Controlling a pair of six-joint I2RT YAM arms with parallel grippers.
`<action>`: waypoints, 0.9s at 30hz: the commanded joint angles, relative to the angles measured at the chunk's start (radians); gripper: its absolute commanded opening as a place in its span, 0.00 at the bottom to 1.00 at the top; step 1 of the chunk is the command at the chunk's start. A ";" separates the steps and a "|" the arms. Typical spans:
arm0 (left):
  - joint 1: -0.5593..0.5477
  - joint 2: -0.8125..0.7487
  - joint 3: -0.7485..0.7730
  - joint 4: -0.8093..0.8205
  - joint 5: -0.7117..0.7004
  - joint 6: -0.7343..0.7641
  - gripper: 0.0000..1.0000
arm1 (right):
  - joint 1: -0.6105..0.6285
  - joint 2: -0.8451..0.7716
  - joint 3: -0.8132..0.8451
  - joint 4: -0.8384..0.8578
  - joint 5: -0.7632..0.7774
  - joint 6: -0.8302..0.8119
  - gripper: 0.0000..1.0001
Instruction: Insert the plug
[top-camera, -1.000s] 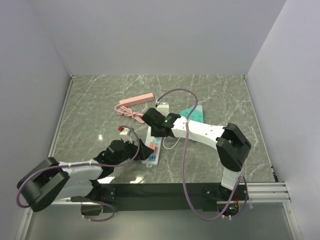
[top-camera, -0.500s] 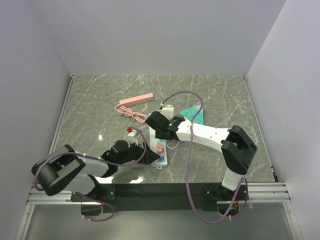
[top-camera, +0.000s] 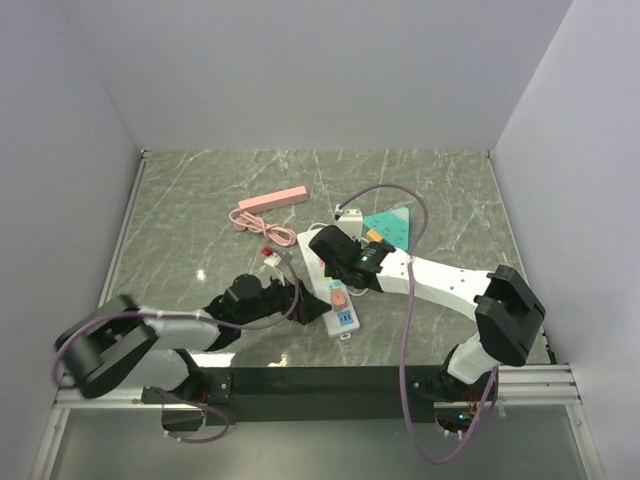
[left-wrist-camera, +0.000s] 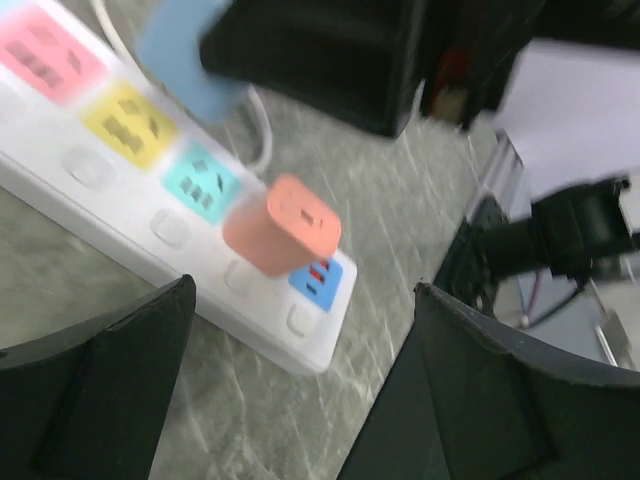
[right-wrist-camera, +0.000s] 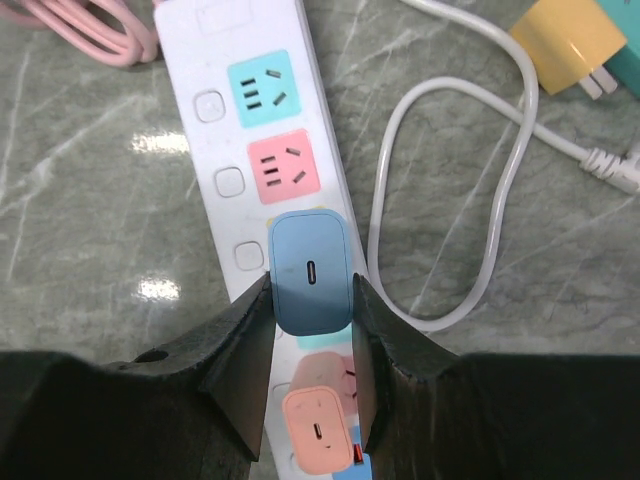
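Blue charger plug sits clamped between the right gripper fingers, over the white power strip. An orange plug is seated in the strip, nearer that gripper's palm. Left gripper gapes wide, with the strip's end beyond its fingers.

Blue plug blurred in left wrist view, power strip cut off at its edge
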 joint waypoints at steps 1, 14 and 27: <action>-0.002 -0.176 0.045 -0.208 -0.191 0.098 0.97 | -0.008 -0.059 -0.019 0.098 0.042 -0.054 0.00; 0.280 -0.559 -0.056 -0.457 -0.244 0.048 0.98 | 0.012 -0.027 -0.017 0.153 0.000 -0.085 0.00; 0.337 -0.543 -0.092 -0.420 -0.166 0.037 0.99 | 0.038 0.099 0.047 0.090 -0.006 -0.024 0.00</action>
